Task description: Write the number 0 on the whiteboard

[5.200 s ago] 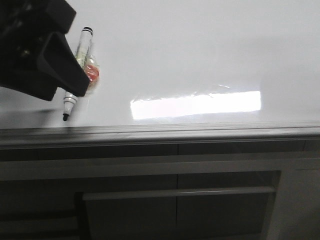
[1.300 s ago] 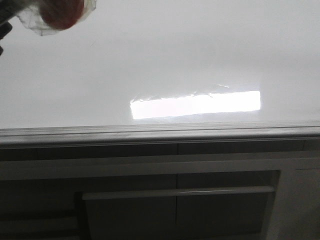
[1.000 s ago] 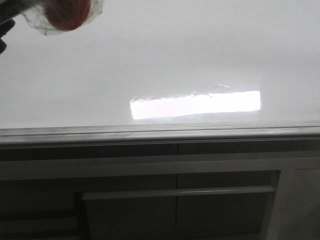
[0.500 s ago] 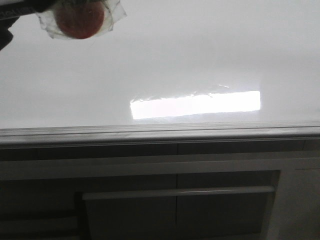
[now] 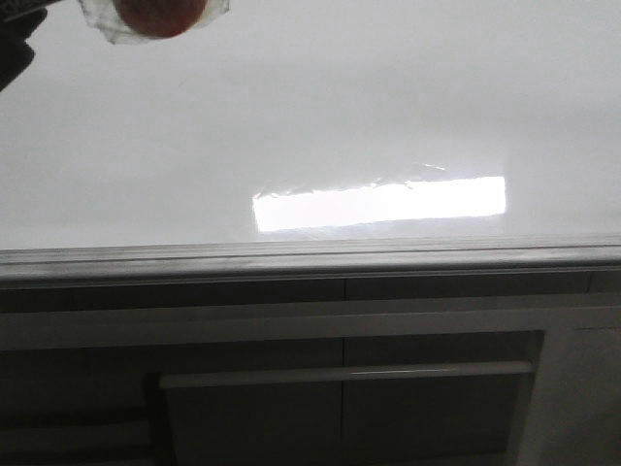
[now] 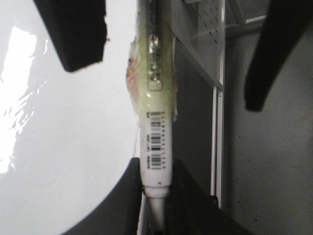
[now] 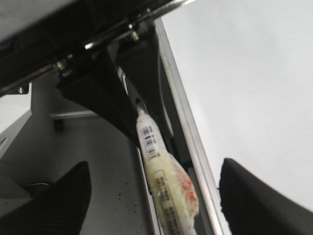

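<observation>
Left gripper jaws clamp marker; right gripper jaws wide, empty.

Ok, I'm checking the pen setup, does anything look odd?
Yes: the marker held in the left gripper has a reddish lump bound to its barrel with crinkled clear tape, not a normal pen fitting. The whiteboard shows no ink in view.

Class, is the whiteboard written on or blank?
Blank where visible: the whiteboard shows only glare, no drawn stroke, in the front view.
</observation>
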Motion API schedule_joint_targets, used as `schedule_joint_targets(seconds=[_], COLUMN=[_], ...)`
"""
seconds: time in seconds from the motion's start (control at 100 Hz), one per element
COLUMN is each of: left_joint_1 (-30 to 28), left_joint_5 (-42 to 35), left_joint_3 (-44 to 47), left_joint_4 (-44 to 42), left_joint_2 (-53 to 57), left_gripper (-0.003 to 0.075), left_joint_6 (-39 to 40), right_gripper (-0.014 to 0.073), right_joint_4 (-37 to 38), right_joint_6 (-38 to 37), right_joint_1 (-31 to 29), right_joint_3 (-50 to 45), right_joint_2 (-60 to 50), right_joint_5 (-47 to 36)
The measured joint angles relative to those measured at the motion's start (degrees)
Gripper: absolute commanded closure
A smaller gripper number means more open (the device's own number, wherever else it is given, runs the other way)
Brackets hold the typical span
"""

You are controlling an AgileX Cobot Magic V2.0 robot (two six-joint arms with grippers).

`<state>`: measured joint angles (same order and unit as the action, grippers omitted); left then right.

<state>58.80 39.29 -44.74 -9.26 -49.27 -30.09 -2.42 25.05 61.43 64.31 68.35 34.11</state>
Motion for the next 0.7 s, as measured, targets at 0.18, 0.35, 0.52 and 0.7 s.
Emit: schedule_joint_targets(seconds=[0.18,0.35,0.52,0.7], left_joint_1=[0.0,0.0,0.0,0.0], left_joint_5=[0.0,-0.2,-0.5,-0.5], left_joint_3=[0.0,0.2,0.7,0.9], left_joint_4=[0.3,1.4,4.9,11.0], left_joint_2=[1.2,5.3,8.6,9.0], left_gripper=[0.074,0.0739,0.0739,0.074], left_joint_6=[0.1,0.1,-0.2,-5.3], right_gripper=[0.0119,0.0119,0.0119,0.0119], right_joint_4=[0.4,1.2,1.4,-0.9], right_joint_6=[0.0,0.0,0.0,0.0], right_joint_1=[0.0,0.0,0.0,0.0], right_joint_3=[0.0,-0.1,-2.0,-2.6], right_joint_2=[-5.1,-8.9,-9.9,-8.2], right_joint_5=[0.0,0.3,0.5,-3.7])
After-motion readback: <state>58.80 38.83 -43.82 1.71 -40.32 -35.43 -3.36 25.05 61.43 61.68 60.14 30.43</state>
